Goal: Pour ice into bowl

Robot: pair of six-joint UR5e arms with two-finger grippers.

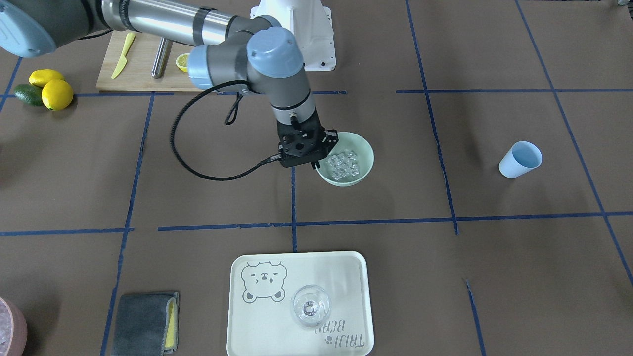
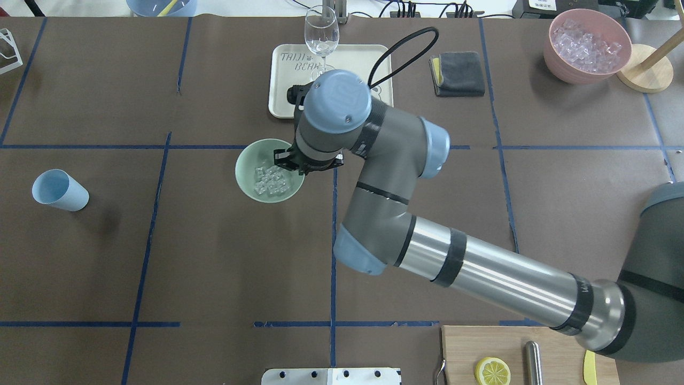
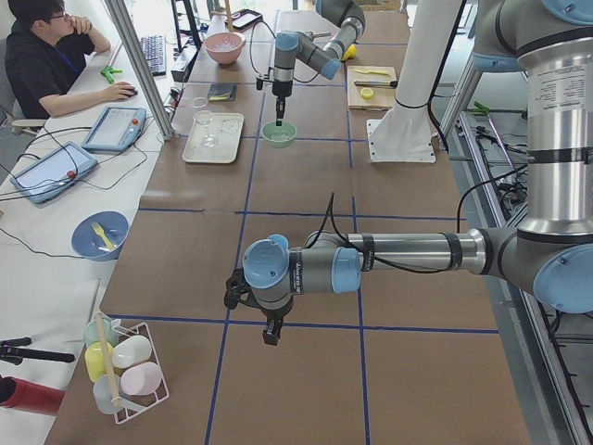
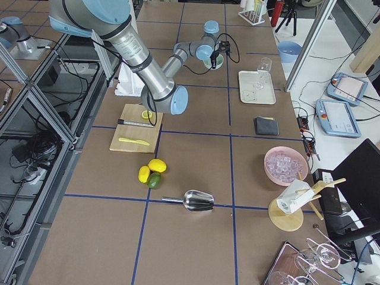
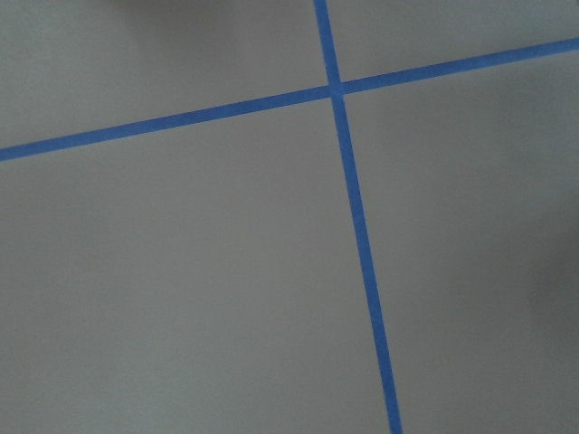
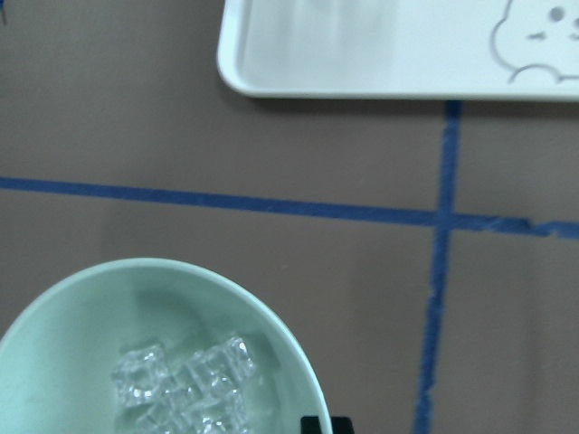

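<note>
Mid-bench, ice [image 1: 343,164] lies heaped in the mint bowl [image 1: 364,148]. Right claw [image 2: 288,161] sits at the bowl's near rim; it is nearly shut, pinching the rim. Left claw [image 3: 270,332] hangs well apart; its spread cannot be told. Cubes probably slick, light and loose. Bowl is rigid, best pinched at the rim.

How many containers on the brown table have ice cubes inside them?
2. The mint-green bowl is near the table's middle. The pink bowl is at the far right corner in the overhead view. The blue cup and the glass look empty.
</note>
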